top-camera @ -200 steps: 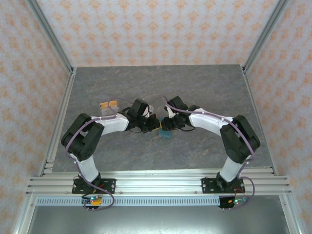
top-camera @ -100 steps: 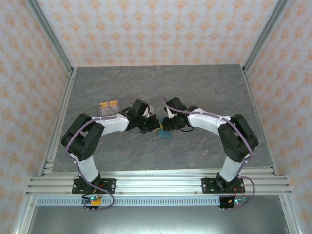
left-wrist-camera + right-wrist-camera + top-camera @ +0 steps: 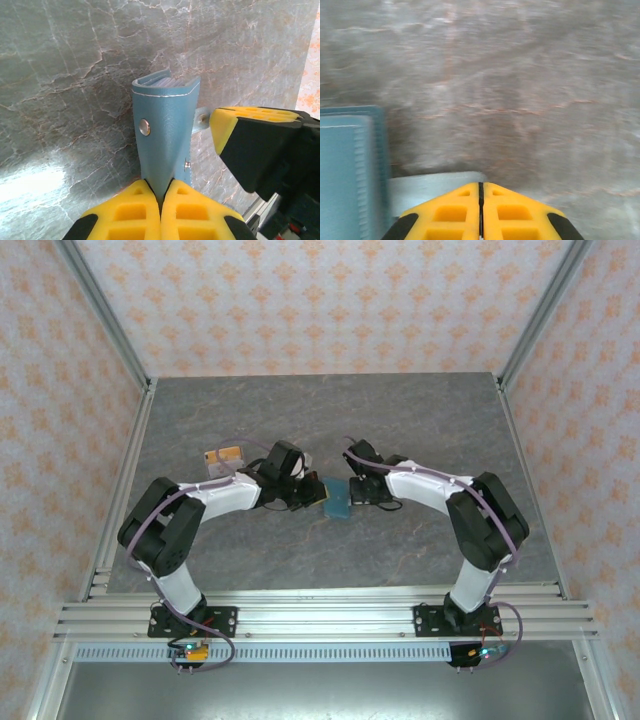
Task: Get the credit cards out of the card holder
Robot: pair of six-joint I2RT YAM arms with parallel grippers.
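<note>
Grey marble counter [image 3: 400, 420], at its middle: left jaws clamp the teal wallet [image 3: 165, 125], right jaws are shut by the pale strap [image 3: 435, 190] at its side, and next I'd draw a card straight out, slowly, wallet steady.

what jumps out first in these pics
A teal card holder is pinched in the shut left pincer over the middle of the grey table. The right pincer, also shut, meets it from the other side at a pale strip. Farther back on the left lie loose cards, one orange.
</note>
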